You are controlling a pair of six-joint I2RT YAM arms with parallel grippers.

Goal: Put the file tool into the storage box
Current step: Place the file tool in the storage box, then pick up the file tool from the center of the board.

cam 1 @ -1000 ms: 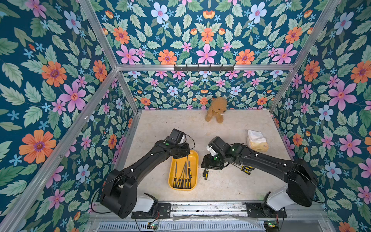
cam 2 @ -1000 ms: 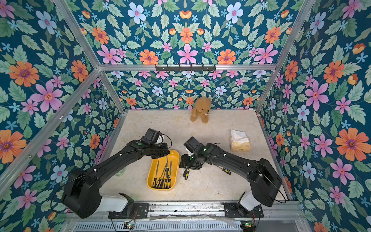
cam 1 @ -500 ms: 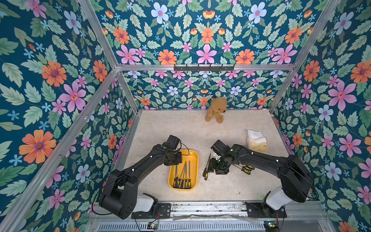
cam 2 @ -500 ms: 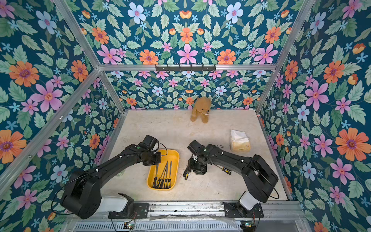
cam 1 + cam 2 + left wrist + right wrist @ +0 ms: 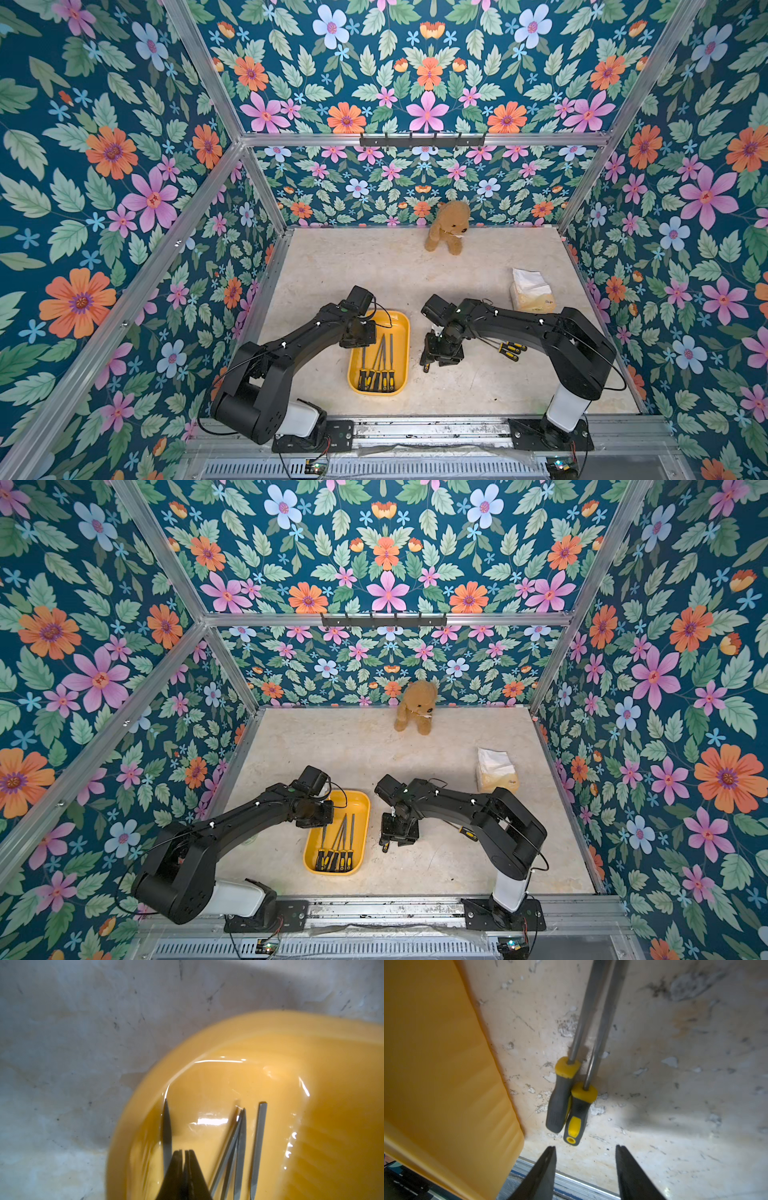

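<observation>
The storage box, a yellow tray (image 5: pixel 400 322) (image 5: pixel 358 801) (image 5: pixel 249 1043) (image 5: pixel 436 1064), lies near the table's front and holds several file tools (image 5: pixel 377 374) (image 5: pixel 336 854) (image 5: pixel 257 1136) with their handles toward the front. My left gripper (image 5: pixel 358 334) (image 5: pixel 316 814) (image 5: pixel 185 1151) hangs over the tray's far left part. Only a hairline slit shows between its fingertips, and a file tool's thin blade is held in it. Two file tools (image 5: pixel 571 1103) (image 5: pixel 425 366) lie side by side on the table just right of the tray. My right gripper (image 5: pixel 441 353) (image 5: pixel 397 831) (image 5: pixel 585 1147) is low over them. It is open, with its tips just past the handle ends and nothing between them.
More file tools (image 5: pixel 513 349) (image 5: pixel 469 834) lie under my right forearm. A tissue pack (image 5: pixel 532 291) sits at the right and a teddy bear (image 5: pixel 446 226) by the back wall. The metal front rail (image 5: pixel 571 1180) is close to my right fingertips. Floral walls enclose the table.
My right gripper has come down and toward the front over the two files, with its jaws somewhat narrower. My left gripper has shifted toward the tray's left side and nearer the front.
</observation>
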